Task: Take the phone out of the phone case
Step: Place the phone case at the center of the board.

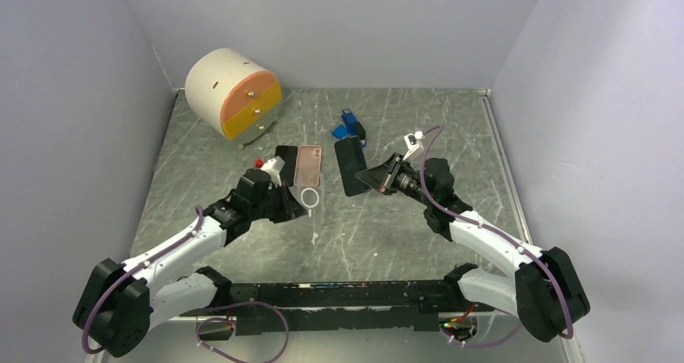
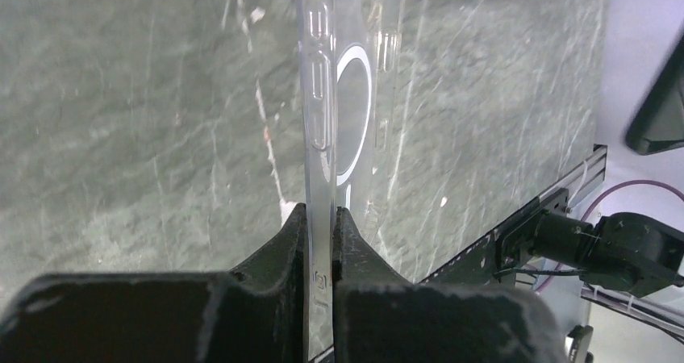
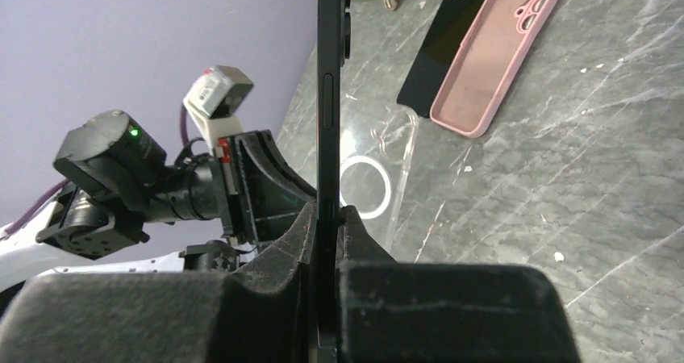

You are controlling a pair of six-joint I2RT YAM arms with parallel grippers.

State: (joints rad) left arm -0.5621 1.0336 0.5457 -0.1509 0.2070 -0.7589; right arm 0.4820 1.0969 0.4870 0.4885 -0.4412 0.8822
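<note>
**Worktop**: grey, marbled and scratched.

**Left pincer**: clenched on the rim of the clear case. The case shows edge-on in the left wrist view, and its white ring is visible through the plastic. From above, the case sits just ahead of the left pincer, left of centre.

**Right pincer**: clenched on the black phone, gripped by its thin edge. From above, the phone is at the tip of the right pincer. It is bare and apart from the clear case.

**Pink case**: lying flat with its inside facing up.

**Second dark phone**: lying flat, touching the pink case's left side.

**Blue object**: further back on the worktop; what it is cannot be told.

**Round drawer unit**: in the far left corner, with orange and yellow fronts.
</note>
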